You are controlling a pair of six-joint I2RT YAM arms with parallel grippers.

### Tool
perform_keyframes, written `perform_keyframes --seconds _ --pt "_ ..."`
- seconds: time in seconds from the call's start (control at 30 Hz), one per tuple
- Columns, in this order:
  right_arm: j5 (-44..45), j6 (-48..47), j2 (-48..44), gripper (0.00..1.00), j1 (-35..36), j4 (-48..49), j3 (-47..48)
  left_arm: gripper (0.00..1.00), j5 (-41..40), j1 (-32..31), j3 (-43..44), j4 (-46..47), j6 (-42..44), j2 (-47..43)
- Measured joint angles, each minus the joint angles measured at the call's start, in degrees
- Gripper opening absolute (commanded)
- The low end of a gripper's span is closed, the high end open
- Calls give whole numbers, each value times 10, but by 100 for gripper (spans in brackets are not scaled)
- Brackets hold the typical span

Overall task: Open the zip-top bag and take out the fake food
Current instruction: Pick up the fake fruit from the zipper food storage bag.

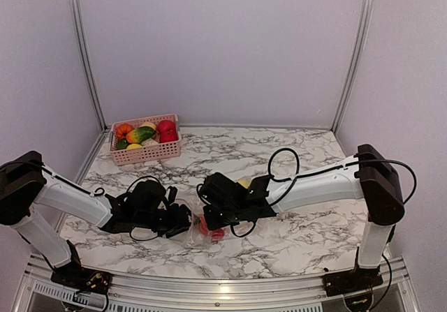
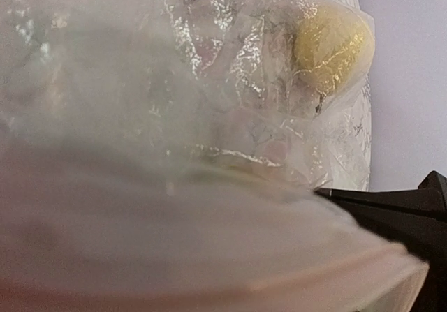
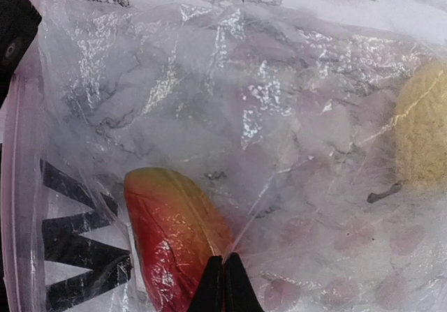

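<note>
The clear crinkly zip-top bag (image 1: 190, 223) lies on the marble table between both grippers. My right gripper (image 3: 223, 278) is shut, with a fold of the bag's film (image 3: 209, 95) pinched at its fingertips. A red-and-yellow piece of fake food (image 3: 174, 235) lies in the bag just left of the tips, and a yellow one (image 3: 422, 137) at the right. My left gripper (image 1: 179, 221) is at the bag's left side. Blurred film (image 2: 209, 82) covers its wrist view and hides its jaws. The yellow piece (image 2: 332, 47) shows through the film.
A pink slatted basket (image 1: 145, 151) with several toy fruits and vegetables stands at the back left. Metal rails and purple walls bound the table. The right arm (image 1: 314, 183) stretches in from the right. A black part (image 2: 405, 214) crosses the left wrist view's right edge.
</note>
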Motion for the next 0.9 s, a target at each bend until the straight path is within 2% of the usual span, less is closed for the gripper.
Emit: perform_keyframes --seconds 0.8,0.9 --pt "16 16 0 0 0 1 -38 61 11 -10 55 0 -3 58" --pt "9 12 0 6 0 8 -40 62 11 -10 55 -3 -2 58"
